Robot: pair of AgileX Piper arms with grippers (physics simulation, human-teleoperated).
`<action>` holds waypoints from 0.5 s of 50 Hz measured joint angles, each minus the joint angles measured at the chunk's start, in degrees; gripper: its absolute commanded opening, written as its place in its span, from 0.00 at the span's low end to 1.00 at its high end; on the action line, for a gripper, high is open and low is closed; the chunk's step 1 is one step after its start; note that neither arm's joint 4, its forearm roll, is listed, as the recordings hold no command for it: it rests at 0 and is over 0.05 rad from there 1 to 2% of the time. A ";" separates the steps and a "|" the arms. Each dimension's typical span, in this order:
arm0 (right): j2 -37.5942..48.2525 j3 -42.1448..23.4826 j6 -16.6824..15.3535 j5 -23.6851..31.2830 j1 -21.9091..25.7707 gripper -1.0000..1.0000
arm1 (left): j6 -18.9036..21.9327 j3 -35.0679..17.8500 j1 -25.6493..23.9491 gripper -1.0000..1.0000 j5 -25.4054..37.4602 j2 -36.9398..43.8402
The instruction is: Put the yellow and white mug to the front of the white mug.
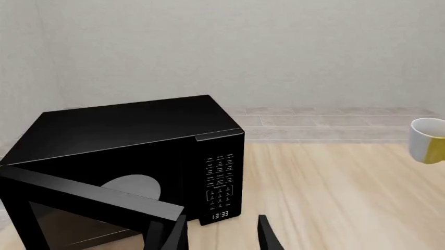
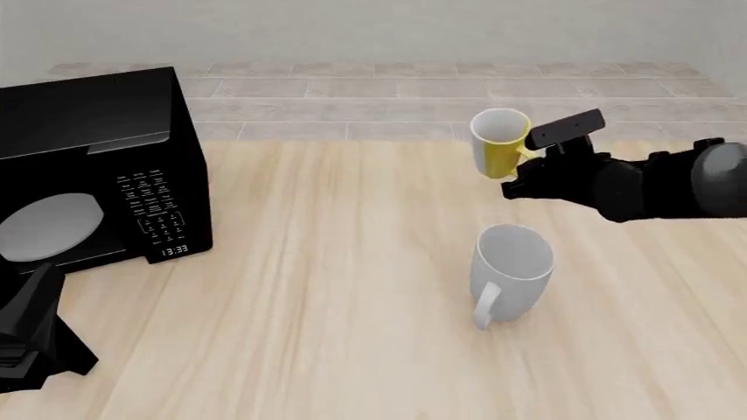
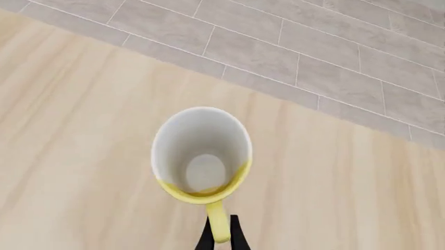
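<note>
Left wrist view: your left gripper [image 1: 221,234] is open, idle by the microwave [image 1: 132,166].

Front view: your right gripper [image 2: 523,166] carries the yellow and white mug [image 2: 499,140] above the table, beyond the white mug [image 2: 510,269].

Right wrist view: fingers [image 3: 236,235] pinch the handle. Next, probably lower it there.

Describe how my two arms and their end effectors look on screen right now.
Both are plain matte black with no visible cables or markings. The right arm is built of rounded, bulbous segments, with a flat rectangular bar mounted above its right end effector, whose fingers are thin and dark. The left end effector has slim, blade-like black fingers on an angular, faceted black body.
</note>
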 measured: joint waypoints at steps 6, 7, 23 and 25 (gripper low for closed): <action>2.79 -1.50 0.32 -0.33 -0.66 0.00 | 0.00 0.00 0.00 1.00 0.00 0.00; 3.26 -1.74 0.37 -0.38 -0.67 0.00 | 0.00 0.00 0.00 1.00 0.00 0.00; 9.16 -4.75 0.94 -0.97 -0.15 0.00 | 0.01 0.00 0.00 1.00 0.00 0.00; 9.76 -5.03 1.02 -1.05 -0.09 0.00 | 0.01 0.00 0.00 1.00 0.00 0.00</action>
